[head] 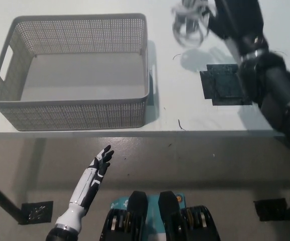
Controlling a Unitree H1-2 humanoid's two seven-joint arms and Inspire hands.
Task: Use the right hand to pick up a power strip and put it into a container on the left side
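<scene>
My black right hand [233,17] is raised at the top right of the head view, shut on the power strip. Only the strip's coiled white cord [189,24] shows; it hangs blurred to the left of the hand, above the white table [185,108]. The strip's body is hidden behind the hand. The grey perforated basket [74,113] stands on the table's left, empty, with its right wall a short way left of the cord. My white left hand [98,168] rests open below the table's front edge at lower left.
A black square mat [224,85] lies on the table under my right forearm, where the strip lay before. A small dark scrap [180,124] sits near the table's front edge. A black plate [36,213] lies on the floor at lower left.
</scene>
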